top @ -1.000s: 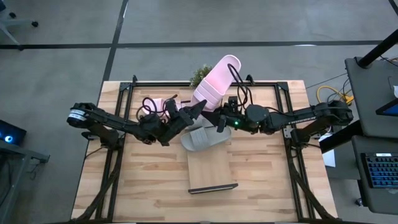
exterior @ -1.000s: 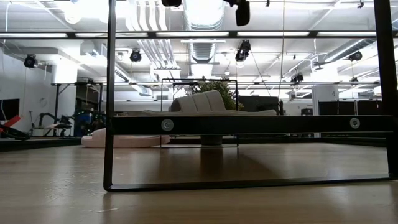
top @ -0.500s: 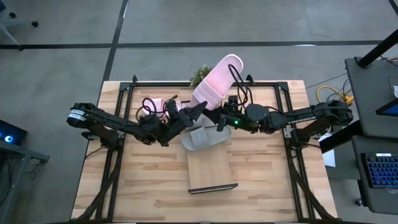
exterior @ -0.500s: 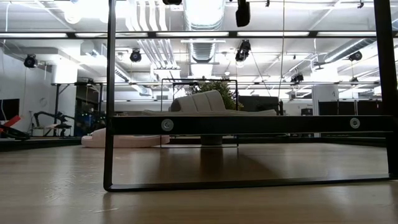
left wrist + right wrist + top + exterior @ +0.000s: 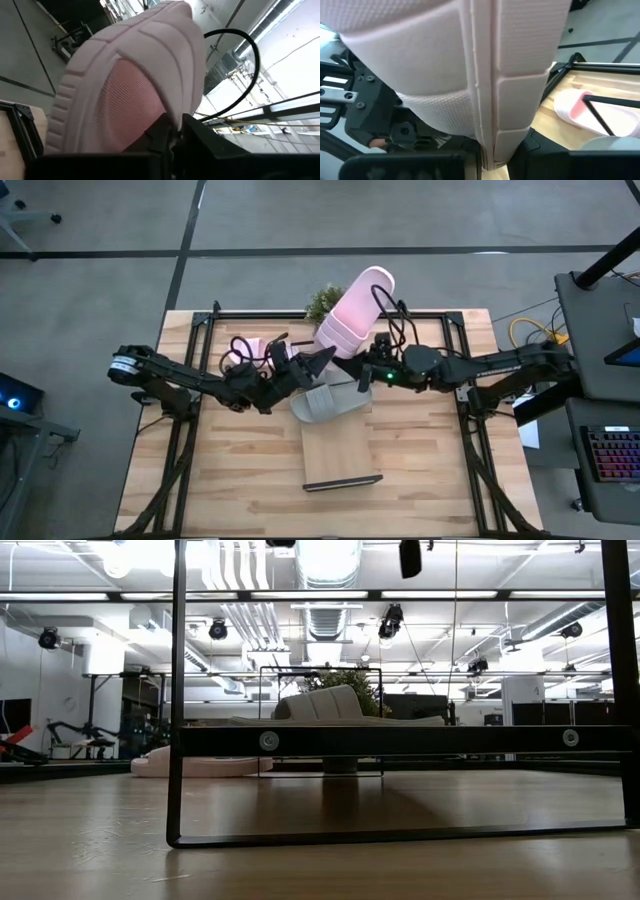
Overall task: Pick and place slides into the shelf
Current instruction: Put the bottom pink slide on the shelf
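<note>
Gripper, right (image 5: 362,372): near the middle of the worktop's far half, clamped on the lower end of a raised pink slide (image 5: 355,311); the right wrist view shows that slide's sole (image 5: 485,65) pinched edge-on at the picture's bottom.
Gripper, left (image 5: 318,362): just beside the same slide's lower end, opposite the right gripper; whether its fingers are apart or closed cannot be told, and the left wrist view is filled by the slide (image 5: 130,85).
Raised pink slide: tilted up, its free end reaching past the worktop's far edge, over a small green plant (image 5: 322,301).
Grey slide (image 5: 330,402): lying on the far end of the shelf (image 5: 340,458), below both grippers.
Second pink slide (image 5: 256,347): flat on the worktop (image 5: 430,480) near its far edge, partly hidden by the left arm.
Shelf: lengthwise at mid-worktop, its near end bare.
</note>
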Controlling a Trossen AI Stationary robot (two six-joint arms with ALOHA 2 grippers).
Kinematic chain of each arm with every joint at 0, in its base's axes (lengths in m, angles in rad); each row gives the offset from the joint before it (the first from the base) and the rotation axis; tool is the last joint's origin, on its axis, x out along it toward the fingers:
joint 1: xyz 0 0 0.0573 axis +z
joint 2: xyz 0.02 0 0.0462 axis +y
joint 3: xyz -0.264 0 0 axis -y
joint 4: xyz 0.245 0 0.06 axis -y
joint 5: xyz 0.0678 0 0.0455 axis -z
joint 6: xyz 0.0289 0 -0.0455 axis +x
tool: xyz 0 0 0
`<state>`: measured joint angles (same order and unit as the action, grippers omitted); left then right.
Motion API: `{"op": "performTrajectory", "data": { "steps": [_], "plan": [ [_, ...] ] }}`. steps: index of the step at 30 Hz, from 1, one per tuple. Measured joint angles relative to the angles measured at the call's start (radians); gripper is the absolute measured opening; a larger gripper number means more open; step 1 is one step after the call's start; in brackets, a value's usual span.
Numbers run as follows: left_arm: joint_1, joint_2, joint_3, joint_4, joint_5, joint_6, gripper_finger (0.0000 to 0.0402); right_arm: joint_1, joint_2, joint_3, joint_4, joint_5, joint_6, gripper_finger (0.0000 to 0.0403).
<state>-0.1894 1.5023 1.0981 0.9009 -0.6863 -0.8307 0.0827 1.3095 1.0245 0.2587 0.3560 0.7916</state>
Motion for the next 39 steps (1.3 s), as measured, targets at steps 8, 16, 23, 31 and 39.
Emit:
{"op": "performTrajectory", "data": {
  "steps": [8,16,23,31,39],
  "plan": [
    [0.000,-0.003,-0.003,0.000,0.035,0.000,0.0126,-0.001,-0.039,0.000,-0.066,-0.003,0.013,0.0040],
    [0.020,-0.010,-0.006,-0.052,0.156,0.000,0.0179,-0.001,-0.092,0.000,-0.246,-0.048,0.049,0.0040],
    [0.041,-0.047,-0.006,-0.155,0.284,0.000,0.0188,-0.011,-0.195,0.000,-0.421,-0.047,0.047,0.0040],
    [0.087,-0.118,-0.010,-0.317,0.442,0.032,0.0188,-0.010,-0.292,-0.001,-0.576,-0.055,0.072,0.0040],
    [0.144,-0.197,-0.009,-0.543,0.594,0.052,0.0188,-0.004,-0.321,-0.001,-0.625,-0.200,0.080,0.0040]
  ]
}}
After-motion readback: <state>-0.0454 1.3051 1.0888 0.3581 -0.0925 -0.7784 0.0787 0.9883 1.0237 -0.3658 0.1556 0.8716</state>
